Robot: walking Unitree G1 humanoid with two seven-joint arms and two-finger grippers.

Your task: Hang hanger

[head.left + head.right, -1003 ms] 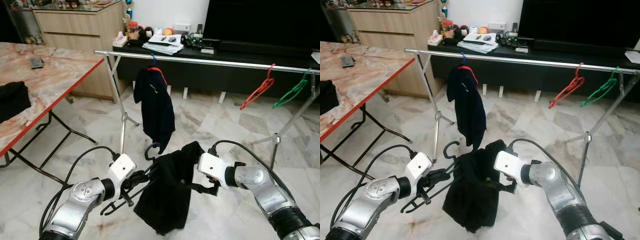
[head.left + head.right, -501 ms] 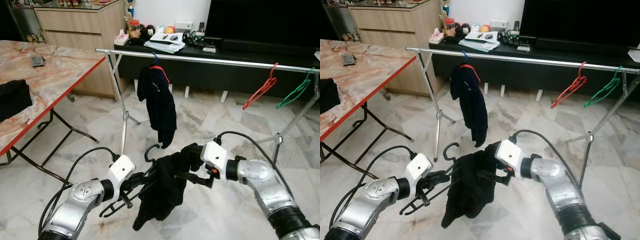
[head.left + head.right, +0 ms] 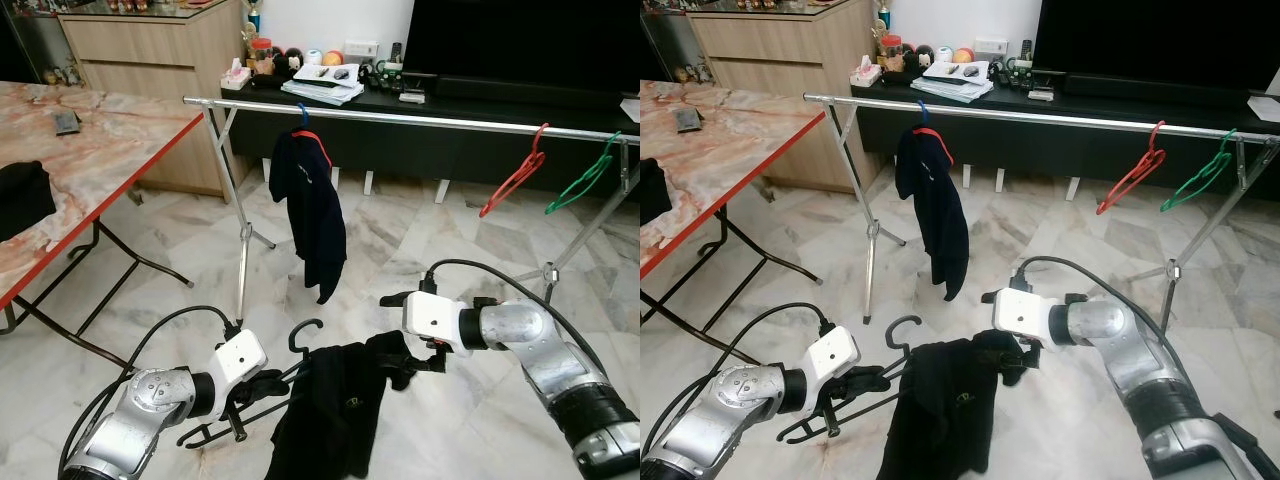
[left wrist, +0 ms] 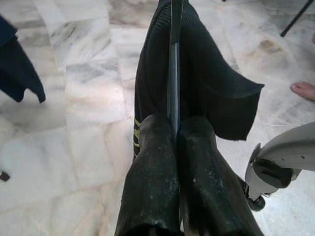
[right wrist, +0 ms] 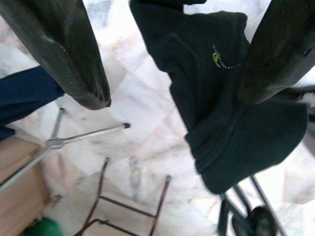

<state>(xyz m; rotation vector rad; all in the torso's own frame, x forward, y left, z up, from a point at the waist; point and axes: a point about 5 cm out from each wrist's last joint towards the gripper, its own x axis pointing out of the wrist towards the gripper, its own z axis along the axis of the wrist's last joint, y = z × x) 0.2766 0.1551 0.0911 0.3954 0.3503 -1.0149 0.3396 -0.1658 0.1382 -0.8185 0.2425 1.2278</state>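
A black hanger (image 3: pixel 303 334) with a black garment (image 3: pixel 335 415) draped over it hangs low above the marble floor. My left gripper (image 3: pixel 252 385) is shut on the hanger's wire, seen edge-on between its fingers (image 4: pixel 152 172). My right gripper (image 3: pixel 397 335) stands open just right of the garment's top; its two fingers (image 5: pixel 64 54) are spread wide and the garment (image 5: pixel 216 98) lies beyond them, untouched. The silver clothes rail (image 3: pixel 420 119) runs across the room ahead of me.
On the rail hang a navy garment (image 3: pixel 310 205), a red hanger (image 3: pixel 515 183) and a green hanger (image 3: pixel 585 180). A red-edged marble table (image 3: pixel 110 140) stands at left. A low TV cabinet (image 3: pixel 400 100) is behind the rail. A person's foot (image 4: pixel 302 90) is nearby.
My right gripper has let go of the black garment and opened. The garment now hangs from the hanger alone.
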